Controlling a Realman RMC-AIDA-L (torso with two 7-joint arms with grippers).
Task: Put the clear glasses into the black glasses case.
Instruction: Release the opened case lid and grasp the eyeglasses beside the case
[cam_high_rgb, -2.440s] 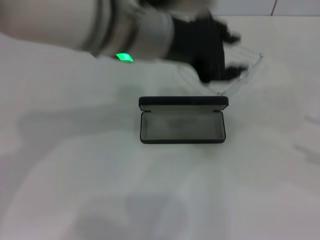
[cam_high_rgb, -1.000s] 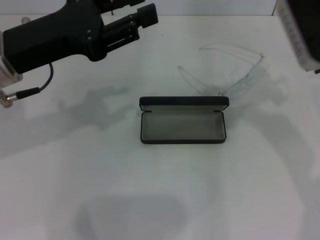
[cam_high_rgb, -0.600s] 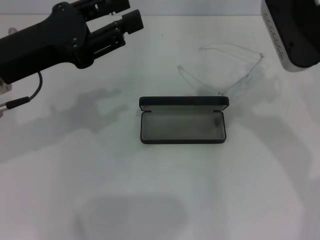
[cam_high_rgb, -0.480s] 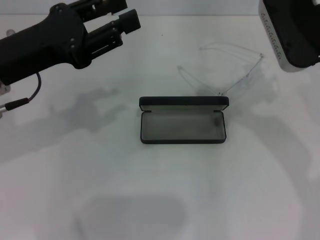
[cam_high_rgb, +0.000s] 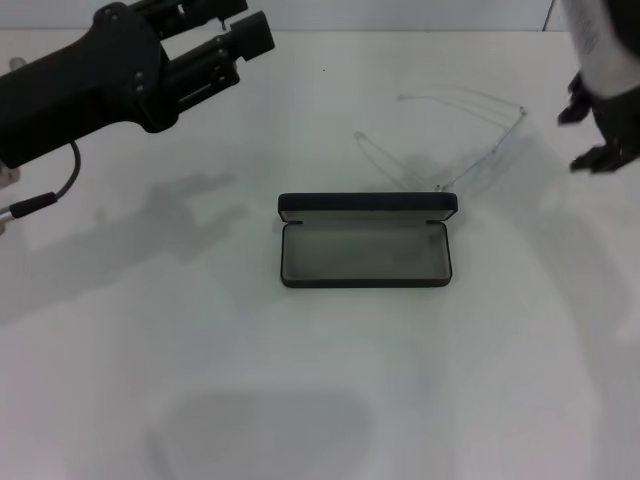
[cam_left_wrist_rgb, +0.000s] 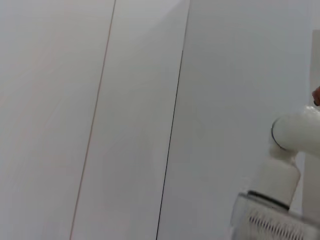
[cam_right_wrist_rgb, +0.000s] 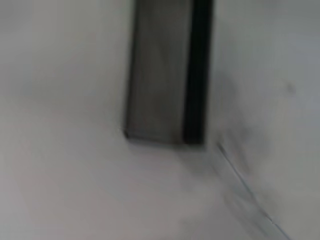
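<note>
The black glasses case lies open in the middle of the table, with its lid standing at the far side and its grey lining showing. Nothing is inside it. The clear glasses rest on the table just behind and to the right of the case, temple arms unfolded. My right gripper hangs at the right edge, open, a short way right of the glasses and not touching them. My left gripper is raised at the far left, open and holding nothing. In the right wrist view the case and the thin front frame of the glasses appear blurred.
The white table spreads around the case. A cable hangs from my left arm at the left edge. The left wrist view looks at pale wall panels and a white part of my right arm.
My right arm has swung so that its open black fingers now show beside the glasses. My left arm has drawn back to the left. Case and glasses have not moved.
</note>
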